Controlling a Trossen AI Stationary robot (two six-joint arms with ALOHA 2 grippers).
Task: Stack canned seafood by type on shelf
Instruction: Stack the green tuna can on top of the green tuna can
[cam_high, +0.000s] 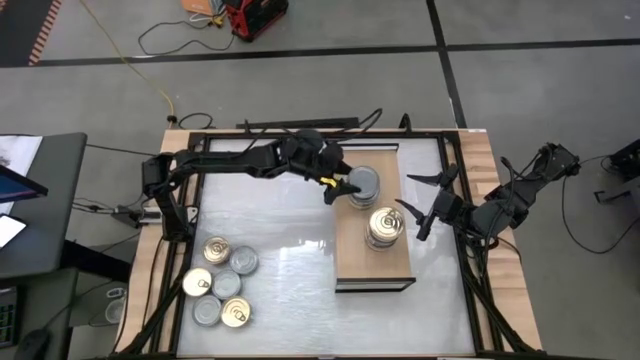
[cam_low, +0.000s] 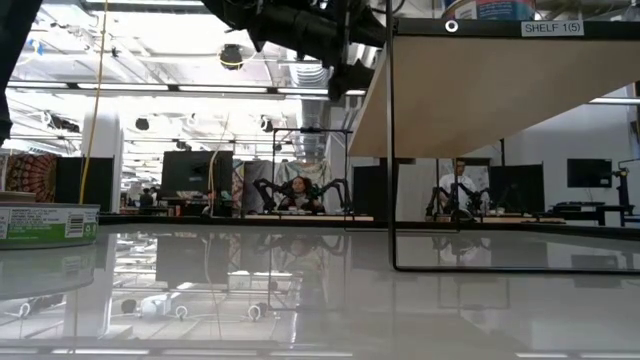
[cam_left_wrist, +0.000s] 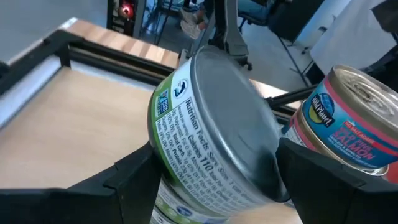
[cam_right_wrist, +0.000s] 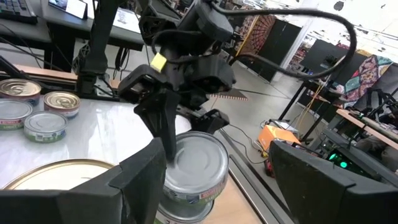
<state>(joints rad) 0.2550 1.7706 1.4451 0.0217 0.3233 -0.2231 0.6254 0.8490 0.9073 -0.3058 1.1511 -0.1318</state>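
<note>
From above, the left gripper (cam_high: 341, 187) straddles the green-labelled, silver-lidded tin (cam_high: 364, 183) topping a stack on the light-wood shelf board (cam_high: 352, 260), beside the gold-lidded tin stack (cam_high: 385, 226). The right gripper (cam_high: 424, 200) waits spread wide nearby. Its wrist view shows the left fingers (cam_right_wrist: 163, 127) parted to the tin's width, still gripping it. The left wrist view shows the rigid, slick-sided tin (cam_left_wrist: 214, 134): likely dense, best pinched across its wall.

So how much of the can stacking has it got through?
Two stacks stand on the shelf: silver-lidded green-label cans and gold-lidded salmon cans. The left gripper holds the top silver can; the right gripper waits open beside the shelf. Six loose cans remain on the table.
</note>
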